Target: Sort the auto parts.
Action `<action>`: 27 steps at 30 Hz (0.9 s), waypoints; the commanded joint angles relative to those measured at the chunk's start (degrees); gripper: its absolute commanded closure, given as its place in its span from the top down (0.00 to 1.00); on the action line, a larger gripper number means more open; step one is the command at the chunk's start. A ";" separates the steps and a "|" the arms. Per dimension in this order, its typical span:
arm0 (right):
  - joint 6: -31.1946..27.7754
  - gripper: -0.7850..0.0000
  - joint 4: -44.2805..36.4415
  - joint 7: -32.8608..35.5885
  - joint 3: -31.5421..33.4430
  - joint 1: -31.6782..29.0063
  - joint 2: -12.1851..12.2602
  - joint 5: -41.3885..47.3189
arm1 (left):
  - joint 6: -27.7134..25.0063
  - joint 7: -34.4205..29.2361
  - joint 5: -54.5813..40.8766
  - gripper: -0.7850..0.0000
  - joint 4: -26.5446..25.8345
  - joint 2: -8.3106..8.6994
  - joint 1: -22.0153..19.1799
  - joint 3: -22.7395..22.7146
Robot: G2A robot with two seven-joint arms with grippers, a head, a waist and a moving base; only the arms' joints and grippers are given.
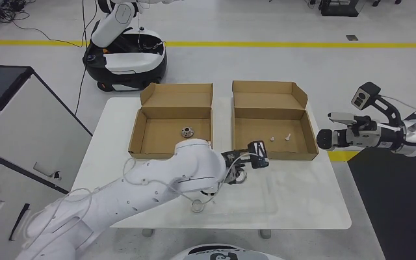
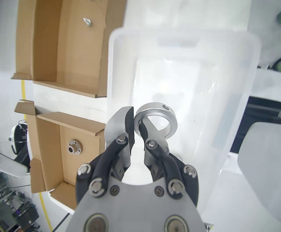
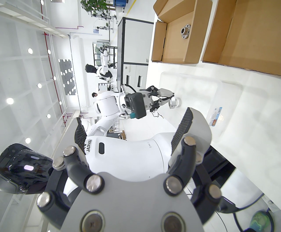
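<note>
A white table [image 1: 305, 195] stands on a grey floor. Just beyond its far edge is another robot [image 1: 127, 62] with a black and white base and a white arm rising from it. A yellow line [image 1: 260, 44] runs across the floor behind that robot. Thin black cables [image 1: 39, 36] trail over the floor at the far left. A grey cabinet [image 1: 32, 123] with a dark top stands just beside the table's left side. A black mat [image 1: 383, 208] covers the floor to the table's right. In the room behind, round ceiling lights [image 3: 9, 101] glow and a green plant [image 3: 94, 5] stands far off.
</note>
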 commanded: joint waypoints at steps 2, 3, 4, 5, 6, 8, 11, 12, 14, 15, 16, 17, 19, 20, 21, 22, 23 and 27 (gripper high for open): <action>-0.01 1.00 0.00 0.00 0.01 -0.01 0.00 0.02 | 0.88 5.38 -2.10 0.00 -1.02 0.38 1.63 -3.18; -0.01 1.00 0.00 0.00 0.01 -0.01 0.00 0.02 | 1.14 7.11 -2.86 0.00 -1.26 0.58 2.44 -4.36; -0.01 1.00 0.00 0.00 0.01 -0.01 0.00 0.02 | 0.79 8.10 -3.05 0.00 -1.53 0.84 3.16 -5.34; -0.01 1.00 0.00 0.00 0.01 -0.01 0.00 0.02 | 0.49 9.14 -3.53 0.00 -1.82 1.11 4.05 -6.35; -0.01 1.00 0.00 0.00 0.01 -0.01 0.00 0.02 | 0.19 10.35 -4.01 0.00 -2.15 1.41 5.02 -7.47; -0.01 1.00 0.00 0.00 0.01 -0.01 0.00 0.02 | -0.94 11.99 -4.01 0.00 -2.82 2.09 6.95 -9.60; -0.01 1.00 0.00 0.00 0.01 -0.01 0.00 0.02 | -2.88 13.98 -3.82 0.00 -3.74 3.30 10.31 -13.41; -0.01 1.00 0.00 0.00 0.01 -0.01 0.00 0.02 | -3.49 14.56 -3.88 0.00 -4.24 3.73 11.60 -14.78; -0.01 1.00 0.00 0.00 0.01 -0.01 0.00 0.02 | -4.97 15.90 -4.00 0.00 -5.19 4.57 14.20 -17.66; -0.01 1.00 0.00 0.00 0.01 -0.01 0.00 0.02 | -5.79 16.68 -4.33 0.00 -5.77 4.96 15.46 -19.08; -0.01 1.00 0.00 0.00 0.01 -0.01 0.00 0.02 | -6.51 17.64 -4.78 0.00 -6.26 5.32 16.70 -20.58; -0.01 1.00 0.00 0.00 0.01 -0.01 0.00 0.02 | -7.40 18.43 -5.20 0.00 -6.75 5.67 17.87 -21.99; -0.01 1.00 0.00 0.00 0.01 -0.01 0.00 0.02 | -9.49 20.63 -7.39 0.00 -7.51 6.27 20.19 -24.71; -0.01 1.00 0.00 0.00 0.01 -0.01 0.00 0.02 | -10.62 21.36 -7.99 0.00 -7.69 6.57 21.12 -26.11; -0.01 1.00 0.00 0.00 0.01 -0.01 0.00 0.02 | -11.50 22.51 -8.98 0.00 -7.89 6.83 22.16 -27.46; -0.01 1.00 0.00 0.00 0.01 -0.01 0.00 0.02 | -12.34 24.12 -10.52 0.00 -8.03 7.03 23.27 -28.76; -0.01 1.00 0.00 0.00 0.01 -0.01 0.00 0.02 | -13.47 25.27 -11.54 0.00 -8.20 7.25 24.21 -29.96; -0.01 1.00 0.00 0.00 0.01 -0.01 0.00 0.02 | -17.27 30.07 -16.52 0.00 -8.90 7.87 27.75 -33.60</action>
